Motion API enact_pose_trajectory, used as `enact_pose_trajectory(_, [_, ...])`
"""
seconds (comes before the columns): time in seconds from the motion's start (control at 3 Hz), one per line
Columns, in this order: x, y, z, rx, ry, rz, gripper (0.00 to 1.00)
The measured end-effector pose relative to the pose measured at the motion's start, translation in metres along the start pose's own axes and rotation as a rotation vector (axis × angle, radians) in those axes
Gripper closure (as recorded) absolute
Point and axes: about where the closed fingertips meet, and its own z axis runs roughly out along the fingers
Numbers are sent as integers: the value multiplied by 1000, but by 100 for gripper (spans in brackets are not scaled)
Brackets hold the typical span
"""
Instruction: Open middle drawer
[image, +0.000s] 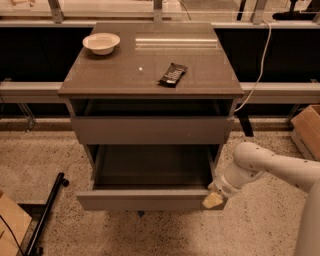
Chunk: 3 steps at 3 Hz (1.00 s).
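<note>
The grey-brown cabinet (150, 75) has a shut drawer front (150, 130) below its top. Under it the middle drawer (145, 199) stands pulled well out, with its dark, empty inside (152, 165) showing. Whatever lies below this drawer is hidden by it. My gripper (212, 199) is at the right end of the pulled-out drawer's front panel, against its top right corner. My white arm (270, 167) reaches in from the right edge of the view.
A white bowl (101, 42) and a dark snack bag (173, 74) lie on the cabinet top. A cardboard box (307, 127) stands at the right, and another (10, 225) at the lower left. A black bar (47, 212) lies on the floor at the left. A white cable (257, 70) hangs at the right.
</note>
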Motion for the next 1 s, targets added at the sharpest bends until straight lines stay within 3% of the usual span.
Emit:
enact_pose_trajectory(0.33, [5,2,-1,-7,16,8,85])
enact_pose_trajectory(0.67, [34,20,-9,-38,82,47,97])
enact_pose_trajectory(1.0, [34,20,-9,-38,82,47,74])
